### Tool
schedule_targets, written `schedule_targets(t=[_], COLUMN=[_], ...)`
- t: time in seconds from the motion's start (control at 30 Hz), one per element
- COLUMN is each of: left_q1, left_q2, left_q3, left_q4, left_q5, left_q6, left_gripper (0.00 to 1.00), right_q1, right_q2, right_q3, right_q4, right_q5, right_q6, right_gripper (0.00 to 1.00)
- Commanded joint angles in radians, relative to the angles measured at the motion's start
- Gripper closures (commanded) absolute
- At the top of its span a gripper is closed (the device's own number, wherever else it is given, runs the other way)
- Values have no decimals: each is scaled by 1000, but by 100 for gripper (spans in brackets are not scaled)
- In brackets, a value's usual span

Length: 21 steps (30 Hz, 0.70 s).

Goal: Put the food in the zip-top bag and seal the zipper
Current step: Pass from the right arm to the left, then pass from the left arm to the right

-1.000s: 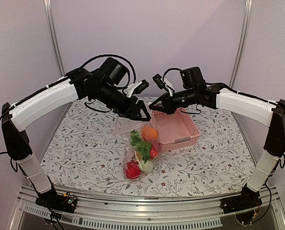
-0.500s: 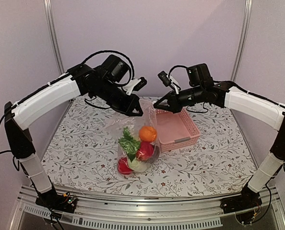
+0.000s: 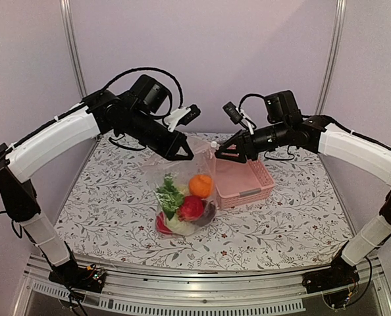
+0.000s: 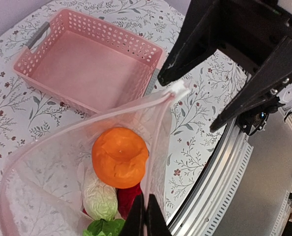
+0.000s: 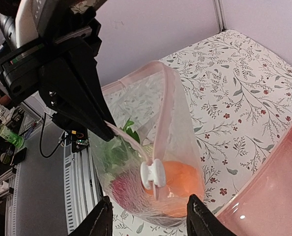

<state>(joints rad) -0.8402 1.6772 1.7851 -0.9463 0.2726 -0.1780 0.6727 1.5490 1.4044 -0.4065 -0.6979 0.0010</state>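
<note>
The zip-top bag (image 3: 182, 178) hangs upright over the middle of the worktop (image 3: 103, 204), just left of a pink basket (image 3: 261, 179). Its lower half bulges with the food: an orange fruit (image 3: 201, 185) on top, a red piece (image 3: 191, 208) below it, green leaves (image 3: 168, 196) to the left, and a cream-white piece at the bottom. Whether the bag's bottom rests on the worktop cannot be told. The zipper (image 5: 166, 113) runs as a pinkish strip along the mouth, which gapes open, with a white slider tab (image 5: 153, 178) at the end nearest the right arm.

The left end effector (image 3: 187, 157) has its fingers pressed together, pinching the bag's mouth edge partway along one side, a short way from the tab. The right end effector (image 3: 220, 153) stands with its fingers spread, one to each side of the slider tab and not touching it.

Both arms rise from their bases at the near edge, bend at the elbow, and reach inward over the worktop. Their wrists angle down toward each other above the bag.
</note>
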Motion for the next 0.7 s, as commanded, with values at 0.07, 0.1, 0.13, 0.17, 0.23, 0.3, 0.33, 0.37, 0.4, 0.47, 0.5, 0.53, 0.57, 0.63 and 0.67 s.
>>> schedule_targets(t=[0.07,0.1,0.13,0.17,0.23,0.3,0.33,0.37,0.4,0.47,0.5,0.53,0.57,0.63,0.67], left_q1=[5,6,5,6,5,7,9,10,11,12,13,13,13,13,13], left_q2=[-47,-51,-55,-58,-61,-62,-63,-63,-65,-66,-67,-67,-66,-68,-69], left_q3=[-27,-30,-31,-34,-36,-36,-35,-33,-30,-24,-23,-23,-23,-27,-31], left_q4=[23,22,23,22,18,13,12,11,12,11,11,9,7,2,1], left_q5=[51,54,52,52,48,39,37,38,42,51,55,54,55,57,57], left_q6=[36,38,40,43,46,47,47,46,44,43,41,41,40,41,41], left_gripper=[100,100,100,100,100,100,100,100,100,100,100,100,100,100,100], right_q1=[-4,-4,-4,-4,-4,-4,-3,-2,-2,0,3,4,5,5,5], right_q2=[8,15,25,32,49,67,74,83,89,90,88,85,83,84,86], right_q3=[-24,-18,-14,-11,-4,7,14,19,20,14,11,9,10,15,18], right_q4=[58,64,74,85,101,101,94,85,83,92,100,108,115,127,130], right_q5=[51,52,49,42,19,-16,-33,-44,-55,-68,-71,-71,-70,-56,-49], right_q6=[-69,-84,-95,-102,-112,-117,-122,-127,-130,-136,-137,-139,-140,-142,-145], right_gripper=[50,50,50,50,52,58,60,61,62,62,61,60,58,55,53])
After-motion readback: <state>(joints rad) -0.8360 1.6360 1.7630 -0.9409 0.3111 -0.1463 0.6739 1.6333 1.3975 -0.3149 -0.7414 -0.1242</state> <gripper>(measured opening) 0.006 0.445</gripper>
